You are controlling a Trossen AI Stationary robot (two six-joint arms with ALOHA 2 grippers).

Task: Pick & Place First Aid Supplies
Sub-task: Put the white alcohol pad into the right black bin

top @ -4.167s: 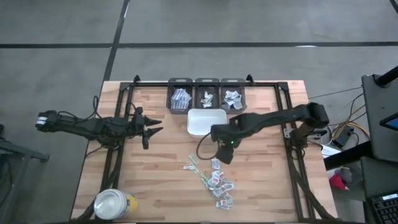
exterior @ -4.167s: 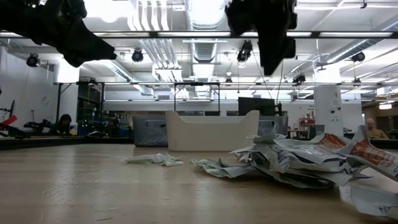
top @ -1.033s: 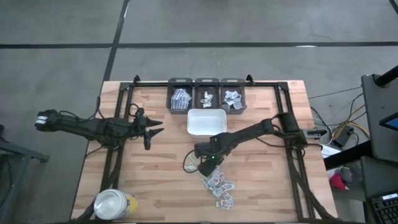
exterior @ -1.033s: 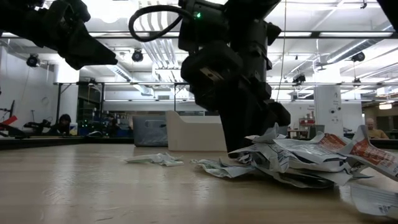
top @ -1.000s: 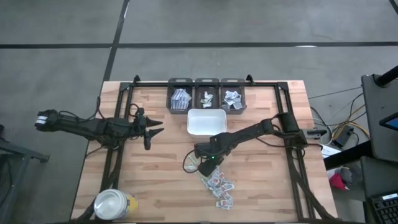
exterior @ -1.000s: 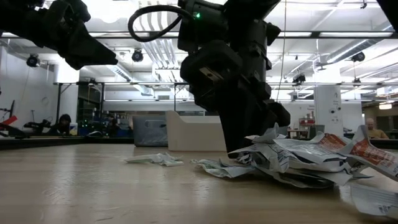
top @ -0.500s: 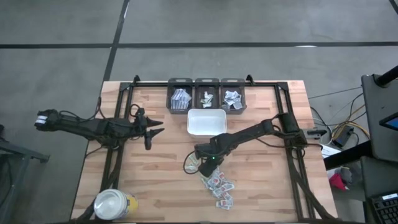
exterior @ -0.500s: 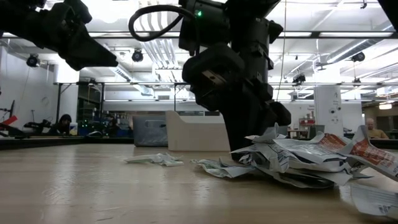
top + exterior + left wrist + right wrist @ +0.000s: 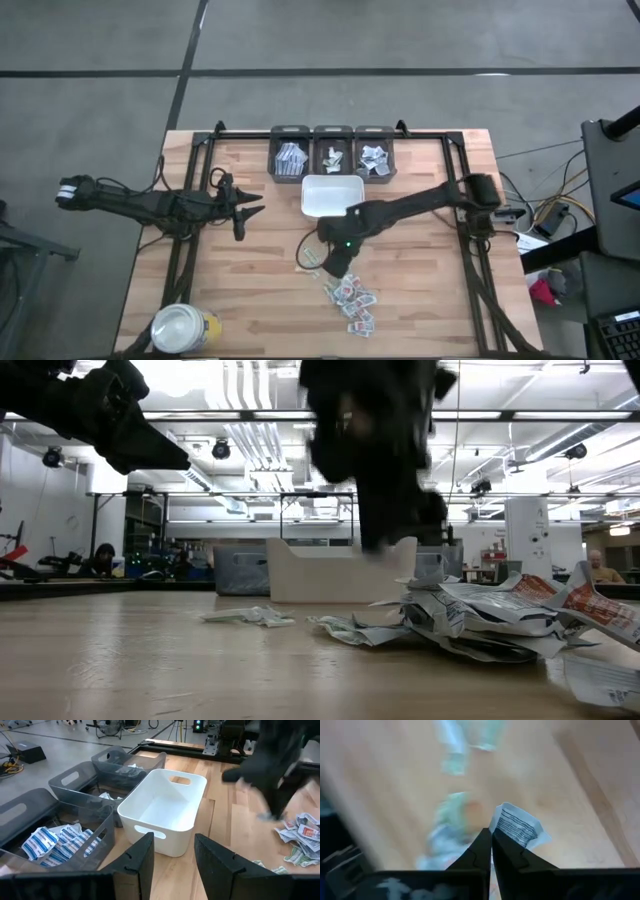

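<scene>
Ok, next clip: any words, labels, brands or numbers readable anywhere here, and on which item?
None can be read.
Packet pinched in the shut right gripper: grey printed lines, blurred.
Loose packets on the table: red and green print, too small.
Packets in the grey bins: blue print, illegible.
White tray: no marking visible.

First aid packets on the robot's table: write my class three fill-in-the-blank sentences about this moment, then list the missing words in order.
1. The right gripper is shut on a small white ____ with grey print.
2. The white tray has ____ inside it.
3. Behind the white tray stand ____ dark bins holding sorted supplies.
4. The left gripper hangs open over the table's ____ side, far from the loose pile.

Missing words: packet; nothing; three; left
</scene>
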